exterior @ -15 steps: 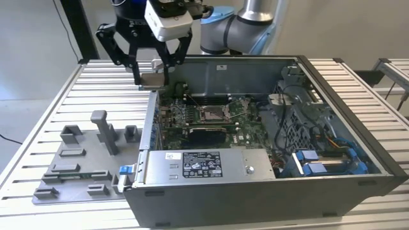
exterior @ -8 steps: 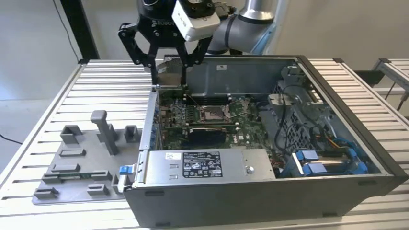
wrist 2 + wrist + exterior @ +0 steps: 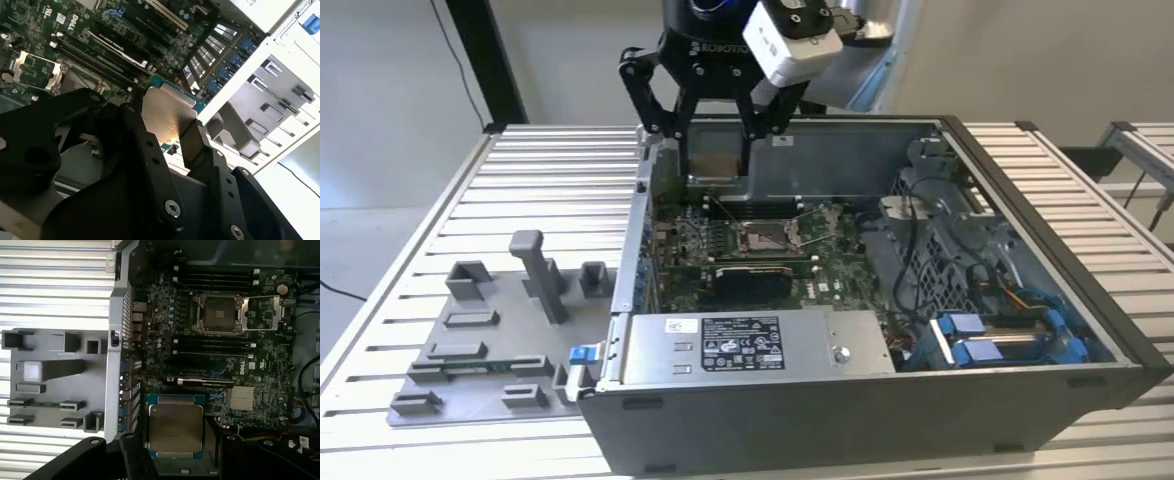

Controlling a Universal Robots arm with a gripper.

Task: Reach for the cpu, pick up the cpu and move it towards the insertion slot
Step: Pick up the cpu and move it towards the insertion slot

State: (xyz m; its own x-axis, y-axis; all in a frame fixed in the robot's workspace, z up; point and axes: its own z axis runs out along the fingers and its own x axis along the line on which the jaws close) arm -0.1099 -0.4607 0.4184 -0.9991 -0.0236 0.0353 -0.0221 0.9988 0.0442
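My gripper (image 3: 718,150) is shut on the cpu (image 3: 716,166), a thin square chip with a pale metal face, held by two opposite edges. It hangs above the rear part of the open computer case, over the green board. In both wrist views the cpu (image 3: 175,427) (image 3: 167,117) sits between the black fingers (image 3: 131,452). The insertion slot (image 3: 761,237) (image 3: 218,314), a silver-framed socket with a dark centre, lies on the board nearer the case's middle. Its load plate (image 3: 262,314) is flipped open beside it. The cpu is well apart from the slot and above it.
The case walls (image 3: 640,250) ring the board. A grey power supply (image 3: 747,345) fills the front, and cables and blue drive bays (image 3: 1001,340) fill the exterior view's right. A grey plastic fixture with posts (image 3: 494,330) (image 3: 50,380) rests on the slatted table (image 3: 427,220) outside the case.
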